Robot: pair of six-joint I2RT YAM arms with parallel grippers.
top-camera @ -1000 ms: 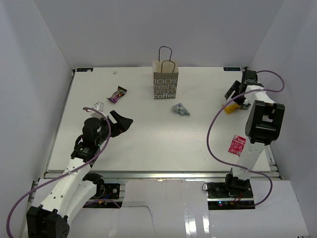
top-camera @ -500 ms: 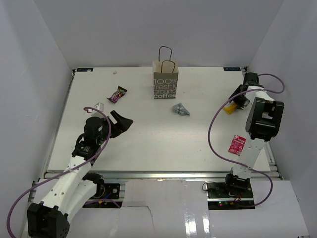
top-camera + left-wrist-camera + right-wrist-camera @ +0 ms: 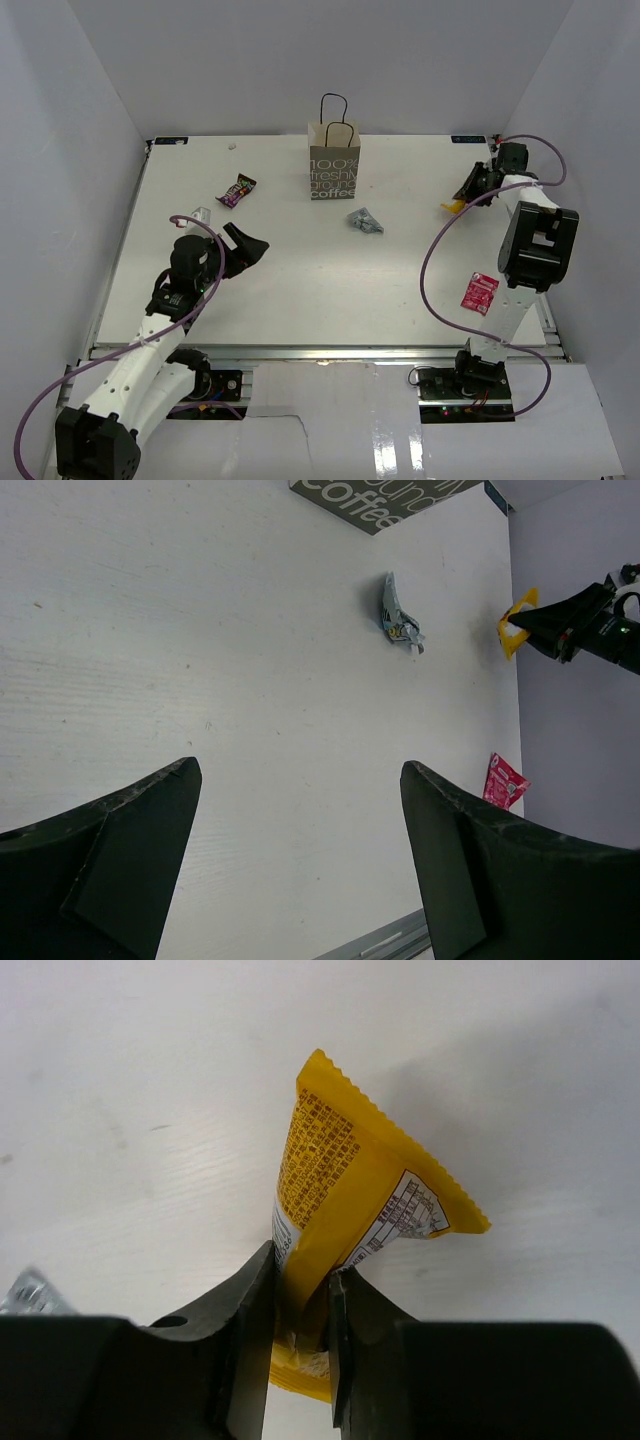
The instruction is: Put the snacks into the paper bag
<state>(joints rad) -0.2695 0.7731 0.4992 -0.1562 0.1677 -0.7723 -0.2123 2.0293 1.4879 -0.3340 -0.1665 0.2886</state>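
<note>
- White table (image 3: 300, 290), matte, faint grain; metal rail (image 3: 330, 352) along near edge.
- Plain pale-grey left wall (image 3: 60, 150), back wall (image 3: 320, 60), right wall (image 3: 590, 120).
- Soft even light; glossy white board (image 3: 420, 425) in front.

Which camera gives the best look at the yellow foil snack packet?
Right wrist: the yellow foil snack packet fills the frame, pinched in the right tool, print visible. Top external and left wrist show only a small yellow sliver.

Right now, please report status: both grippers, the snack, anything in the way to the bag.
Left gripper open, empty. Right gripper shut on yellow packet. Paper bag upright. Grey packet lies near bag; path above looks free.
</note>
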